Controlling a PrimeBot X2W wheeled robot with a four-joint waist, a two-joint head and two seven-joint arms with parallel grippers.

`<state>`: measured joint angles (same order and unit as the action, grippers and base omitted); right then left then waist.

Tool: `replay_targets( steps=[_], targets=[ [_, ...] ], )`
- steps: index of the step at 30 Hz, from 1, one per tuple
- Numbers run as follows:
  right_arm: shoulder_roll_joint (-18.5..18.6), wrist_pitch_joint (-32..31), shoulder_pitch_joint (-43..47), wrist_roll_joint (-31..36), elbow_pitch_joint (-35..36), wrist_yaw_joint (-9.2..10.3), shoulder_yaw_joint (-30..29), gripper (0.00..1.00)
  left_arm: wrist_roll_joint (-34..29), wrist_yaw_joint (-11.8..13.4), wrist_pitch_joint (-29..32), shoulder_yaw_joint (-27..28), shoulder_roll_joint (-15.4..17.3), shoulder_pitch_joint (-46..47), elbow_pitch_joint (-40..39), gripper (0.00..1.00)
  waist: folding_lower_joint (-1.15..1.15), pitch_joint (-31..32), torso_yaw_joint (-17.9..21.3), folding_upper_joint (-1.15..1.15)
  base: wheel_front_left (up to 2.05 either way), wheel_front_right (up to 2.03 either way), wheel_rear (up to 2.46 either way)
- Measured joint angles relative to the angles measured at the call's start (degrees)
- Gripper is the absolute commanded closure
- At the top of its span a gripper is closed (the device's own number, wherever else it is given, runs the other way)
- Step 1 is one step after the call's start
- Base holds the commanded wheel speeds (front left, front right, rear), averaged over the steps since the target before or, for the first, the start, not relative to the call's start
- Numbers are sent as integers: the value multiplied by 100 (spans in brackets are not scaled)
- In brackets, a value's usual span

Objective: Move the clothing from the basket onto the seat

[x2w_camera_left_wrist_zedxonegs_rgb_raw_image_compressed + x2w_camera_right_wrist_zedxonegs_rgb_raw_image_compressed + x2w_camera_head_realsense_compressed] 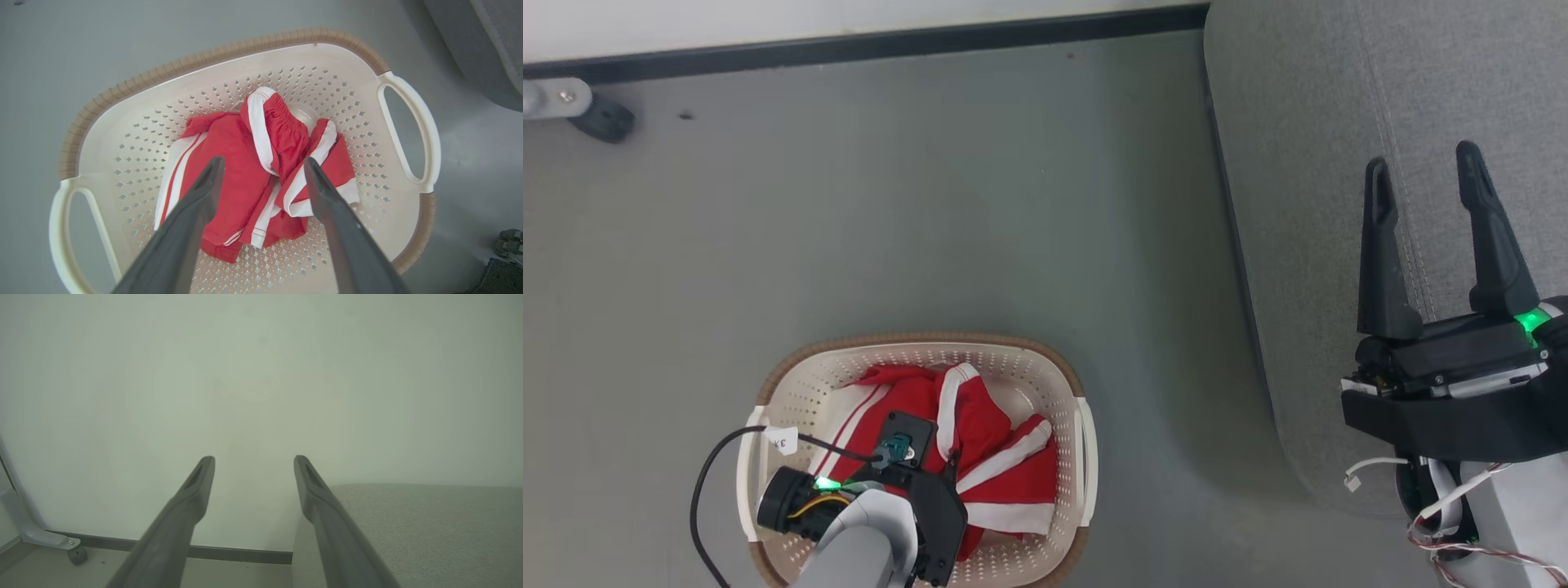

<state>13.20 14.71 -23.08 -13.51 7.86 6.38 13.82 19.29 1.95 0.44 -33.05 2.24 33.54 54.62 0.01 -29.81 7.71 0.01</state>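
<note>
On the floor: the basket [915,339] stood on the grey floor [931,204], left of the seat [1307,163] and apart from it.
Basket: it was cream plastic with a brown rim, walls and bottom pierced by small holes, and a looped handle at each short side.
Clothing: the clothing [233,151], red with broad white bands and thin white stripes, lay crumpled in a heap on the basket's bottom.
Left pincer: the left pincer [263,161] pointed down into the basket with its two dark fingers spread wide, tips well above the heap, not touching the fabric.
Right pincer: the right pincer [1423,159] hung over the seat near its stitched seam, fingers spread wide and pointed toward the wall [261,375].
Seat: it was grey woven fabric with a rounded corner, on the head view's right.
Cable: a black cable [698,490] looped from the left wrist out past the basket's rim, with a white tag [783,441] on it.
Wall edge: a dark baseboard [849,49] ran along the floor, with a small black caster [603,121] beside it.
</note>
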Motion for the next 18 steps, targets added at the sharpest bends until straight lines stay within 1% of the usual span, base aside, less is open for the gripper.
replay_targets(
  steps=[7,18],
  targets=[
    [-20,0,-331,2,170,0,-32,0,141,4,343,-69,-2,394,357,0,0,-588,219,0,0,0,0],
    [-41,1,-465,96,502,0,-76,0,254,4,546,-142,0,839,586,0,-1,-1190,451,0,0,0,0]
  ],
)
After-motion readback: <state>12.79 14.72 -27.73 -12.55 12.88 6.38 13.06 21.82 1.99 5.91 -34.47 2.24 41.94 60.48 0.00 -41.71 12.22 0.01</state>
